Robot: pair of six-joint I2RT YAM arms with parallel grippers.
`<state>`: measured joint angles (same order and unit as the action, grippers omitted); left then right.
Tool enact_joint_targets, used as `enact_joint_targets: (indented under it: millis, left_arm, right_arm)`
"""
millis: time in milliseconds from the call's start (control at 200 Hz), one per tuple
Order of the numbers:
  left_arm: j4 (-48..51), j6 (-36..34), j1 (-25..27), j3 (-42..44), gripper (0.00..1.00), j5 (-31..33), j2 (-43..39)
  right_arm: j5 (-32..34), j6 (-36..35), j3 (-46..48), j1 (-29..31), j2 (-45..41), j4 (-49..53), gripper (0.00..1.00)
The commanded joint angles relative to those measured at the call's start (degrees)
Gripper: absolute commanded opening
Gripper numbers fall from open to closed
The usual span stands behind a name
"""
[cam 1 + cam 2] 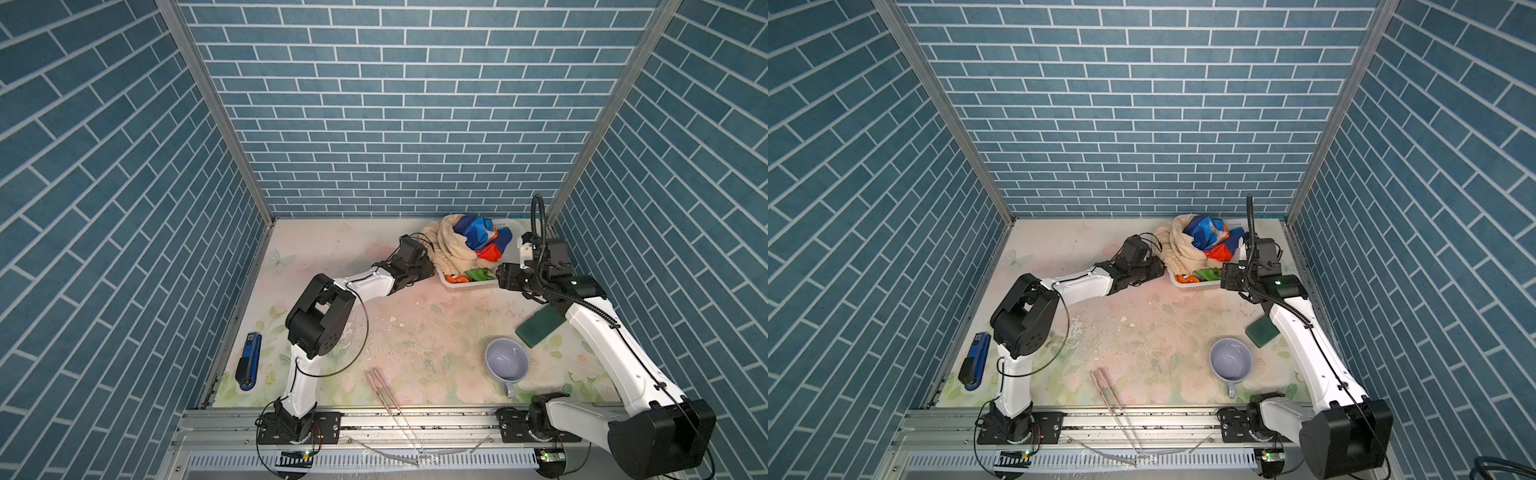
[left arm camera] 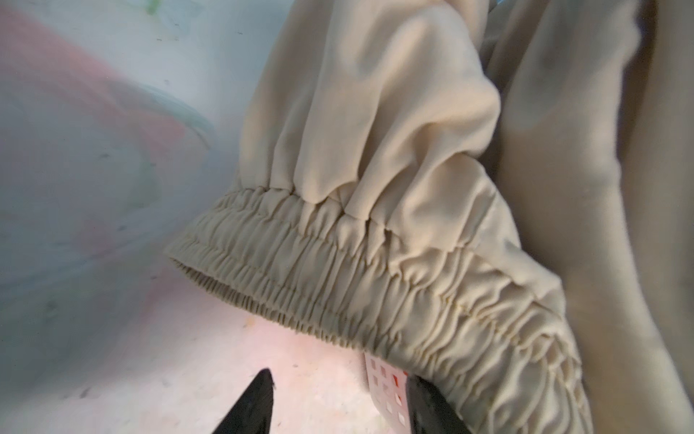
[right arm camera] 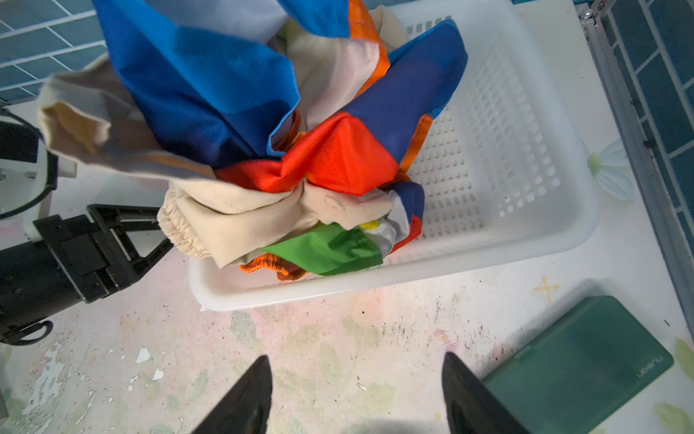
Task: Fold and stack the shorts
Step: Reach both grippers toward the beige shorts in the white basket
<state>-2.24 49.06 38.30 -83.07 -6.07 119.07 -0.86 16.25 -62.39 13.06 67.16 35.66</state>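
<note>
Both pairs of shorts sit bundled together in the white basket (image 3: 525,150), heaped toward its end nearest the left arm. The beige shorts (image 3: 244,221) spill over that end's rim, their gathered waistband hanging just outside the basket. The rainbow-striped shorts (image 3: 210,82) are crumpled on top and partly wrapped inside the beige cloth, with a green panel (and an orange cord below it) lying against the basket's near wall.

The left end effector (image 3: 165,227) is at the basket's left corner with its 2 fingers spread on either side of the waistband's end. In the left wrist view 1 finger (image 2: 432,406) sits under the elastic, seemingly touching it, though the blur leaves that unsure.

The right end effector (image 3: 356,357) hovers over the bare tabletop (image 3: 338,330) just in front of the basket, fingers wide apart and gripping nothing. A green case (image 3: 578,368) lies near the basket's front right corner.
</note>
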Motion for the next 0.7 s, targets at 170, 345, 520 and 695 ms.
enact_joint_targets:
  millis: [170, 345, 520, 695]
  left_arm:
    - [-1.1, 2.7, 1.9, -11.1, 0.54, -4.0, 6.6]
    - [-0.3, 1.5, 1.6, -11.1, 0.44, -4.9, 4.8]
    - [0.5, -1.7, -0.2, -2.1, 0.47, -2.2, -5.5]
    - [-0.7, -0.7, -5.1, 11.5, 0.49, 0.0, -19.1]
  right_arm:
    - [0.8, 0.0, -7.4, -1.1, 5.4, 2.0, 0.72]
    - [-2.8, 1.1, -13.8, -0.9, 10.2, 1.4, 0.67]
    - [-2.2, -2.8, -19.1, 4.6, 13.6, 0.5, 0.6]
    - [6.5, -15.4, -22.5, 14.5, 19.3, -1.0, 0.52]
